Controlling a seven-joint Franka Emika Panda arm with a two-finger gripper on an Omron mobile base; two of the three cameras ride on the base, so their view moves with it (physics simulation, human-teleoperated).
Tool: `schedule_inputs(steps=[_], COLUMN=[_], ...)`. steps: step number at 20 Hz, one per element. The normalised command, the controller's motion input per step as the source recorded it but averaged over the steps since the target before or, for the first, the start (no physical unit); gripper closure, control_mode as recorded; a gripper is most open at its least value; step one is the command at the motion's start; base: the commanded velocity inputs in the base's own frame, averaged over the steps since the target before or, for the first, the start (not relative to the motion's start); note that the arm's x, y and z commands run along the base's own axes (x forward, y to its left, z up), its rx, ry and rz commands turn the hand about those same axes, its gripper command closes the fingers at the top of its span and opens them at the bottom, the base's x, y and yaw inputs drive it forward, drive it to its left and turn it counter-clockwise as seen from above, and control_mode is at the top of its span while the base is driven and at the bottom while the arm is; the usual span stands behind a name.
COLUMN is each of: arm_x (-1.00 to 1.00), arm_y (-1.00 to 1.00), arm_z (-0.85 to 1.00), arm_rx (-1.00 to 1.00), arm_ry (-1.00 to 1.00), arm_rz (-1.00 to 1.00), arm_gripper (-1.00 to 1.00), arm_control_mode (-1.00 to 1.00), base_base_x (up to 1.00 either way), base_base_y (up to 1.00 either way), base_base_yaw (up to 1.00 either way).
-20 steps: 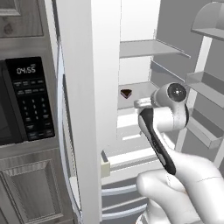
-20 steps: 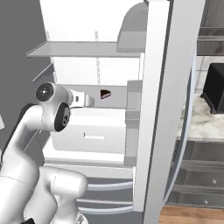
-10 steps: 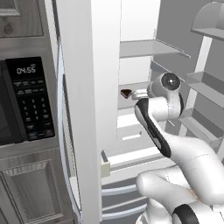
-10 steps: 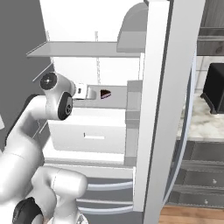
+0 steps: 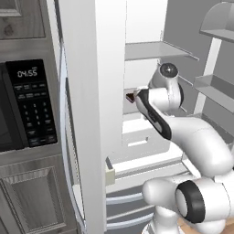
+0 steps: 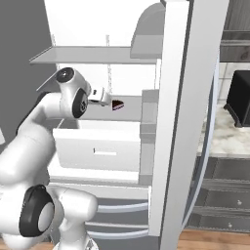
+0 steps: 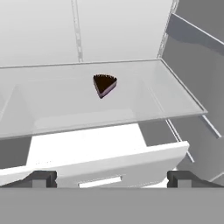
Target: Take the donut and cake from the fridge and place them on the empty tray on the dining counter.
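The tall grey stainless fridge [image 5: 82,114] stands open, its white interior holding a clear glass shelf [image 7: 144,100] above a white drawer [image 7: 109,168]. On that shelf lies the small dark brown wedge of cake [image 7: 105,85]. The white arm reaches in level, its hand [image 7: 111,177] spread wide apart, near the cake, gripping nothing. A black-panelled microwave [image 5: 25,109] sits beside the fridge.

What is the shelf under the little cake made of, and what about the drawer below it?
The shelf looks like clear glass or plastic: you can see the drawer through it. The cake on it looks like dark sponge with a reddish side. The drawer looks like smooth white plastic, matte and opaque. It's all rendered, so that's a guess.
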Motion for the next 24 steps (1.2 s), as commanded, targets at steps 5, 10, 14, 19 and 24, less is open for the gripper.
schedule_inputs(steps=[5,10,14,19,24], arm_x=[0.32,0.27,0.04,0.05,0.16], arm_y=[0.0,0.01,0.0,0.0,0.0], arm_z=[-0.02,-0.15,-0.3,-0.24,-0.15], arm_rx=[0.01,0.01,0.01,0.0,0.0], arm_ry=[0.0,0.0,-0.05,-0.04,-0.01], arm_rz=[-0.01,0.0,0.0,0.0,0.0], arm_gripper=[-1.0,-1.0,-1.0,-1.0,-1.0], arm_control_mode=[-1.0,-1.0,-1.0,-1.0,-1.0], base_base_x=[0.0,0.0,0.0,0.0,0.0], base_base_y=[0.0,0.0,0.0,0.0,0.0], base_base_yaw=[0.0,0.0,0.0,0.0,0.0])
